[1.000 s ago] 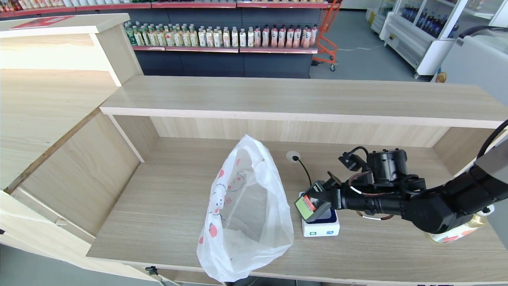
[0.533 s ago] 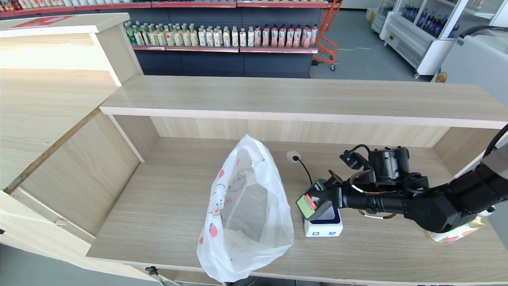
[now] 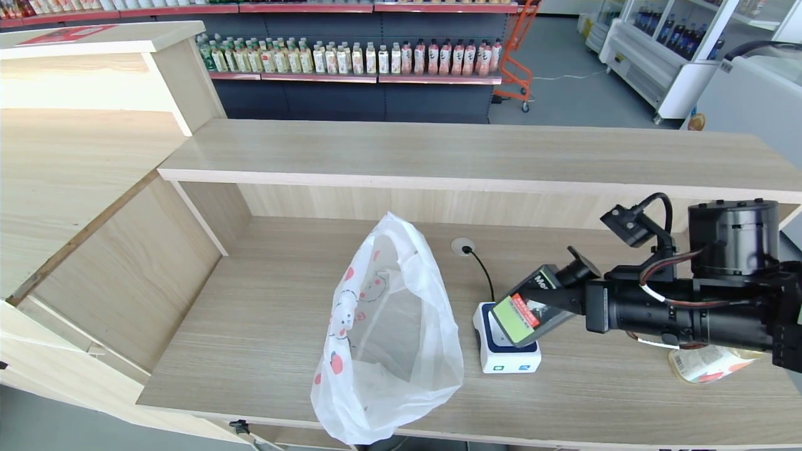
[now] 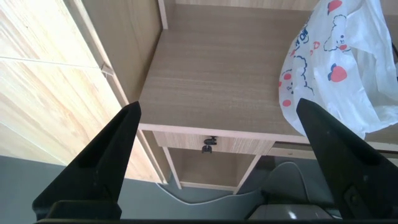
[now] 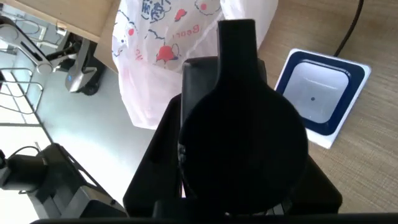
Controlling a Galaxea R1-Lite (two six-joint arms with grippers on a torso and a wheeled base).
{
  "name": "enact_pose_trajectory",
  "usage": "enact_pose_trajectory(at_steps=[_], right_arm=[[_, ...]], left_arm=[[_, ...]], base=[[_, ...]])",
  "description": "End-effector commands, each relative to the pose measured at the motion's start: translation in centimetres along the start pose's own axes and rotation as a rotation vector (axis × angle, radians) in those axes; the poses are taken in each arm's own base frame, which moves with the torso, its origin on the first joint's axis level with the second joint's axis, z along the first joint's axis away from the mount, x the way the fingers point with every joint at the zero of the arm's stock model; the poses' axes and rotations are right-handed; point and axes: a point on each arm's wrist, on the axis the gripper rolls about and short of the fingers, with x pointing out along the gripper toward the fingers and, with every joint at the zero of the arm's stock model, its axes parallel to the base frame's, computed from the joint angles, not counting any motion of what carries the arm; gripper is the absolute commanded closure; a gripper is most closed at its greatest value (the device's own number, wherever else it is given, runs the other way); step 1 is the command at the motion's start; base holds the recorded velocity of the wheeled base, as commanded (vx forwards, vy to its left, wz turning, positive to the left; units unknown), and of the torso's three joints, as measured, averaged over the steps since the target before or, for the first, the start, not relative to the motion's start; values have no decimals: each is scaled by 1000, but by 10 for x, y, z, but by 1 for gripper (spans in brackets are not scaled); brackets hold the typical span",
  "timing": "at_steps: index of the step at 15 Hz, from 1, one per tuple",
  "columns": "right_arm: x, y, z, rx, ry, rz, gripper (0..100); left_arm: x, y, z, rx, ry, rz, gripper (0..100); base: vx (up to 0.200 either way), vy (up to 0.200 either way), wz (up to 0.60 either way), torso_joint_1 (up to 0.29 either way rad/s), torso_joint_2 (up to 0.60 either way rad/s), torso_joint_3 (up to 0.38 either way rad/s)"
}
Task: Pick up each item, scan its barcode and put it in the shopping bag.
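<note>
So: right hand [image 3: 544,302] was clamped on the small green-faced box [image 3: 520,313], holding it tilted just above the scanner [image 3: 505,362]. Shopping bag [image 3: 388,332] stood on the counter [image 3: 250,326], mouth open, just beside the scanner on the robot's left of the box. I judged a short leftward carry was needed, and the right arm was nearer. Left hand [image 4: 217,112] hung open, empty, near the counter's front edge.

Passage over counter [image 3: 250,326] left of shopping bag [image 3: 388,332]; scanner [image 3: 504,362], seemingly just beside, blocks right.
</note>
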Motion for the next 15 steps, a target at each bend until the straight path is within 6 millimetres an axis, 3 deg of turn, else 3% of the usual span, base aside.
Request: enact_pose_trajectory(at_steps=[1,4,9,13,15], right_arm=[[-38,20,2,-29,-55,16,100],[-46,17,-7,-11,-41,-7,100],[-40,11,-15,12,0,-22,100],[-36,9,-16,17,11,-29,100],[-34,8,-16,19,15,-30,100]], left_arm=[[0,0,0,0,0,1,0],[0,0,0,1,0,-1,0],[0,0,0,-2,0,1,0],[0,0,0,0,0,1,0],[0,0,0,-6,0,1,0]], base=[[0,0,0,0,0,0],[0,0,0,0,0,0],[-200,0,0,5,3,0],[0,0,0,0,0,0],[0,200,0,17,5,-2]])
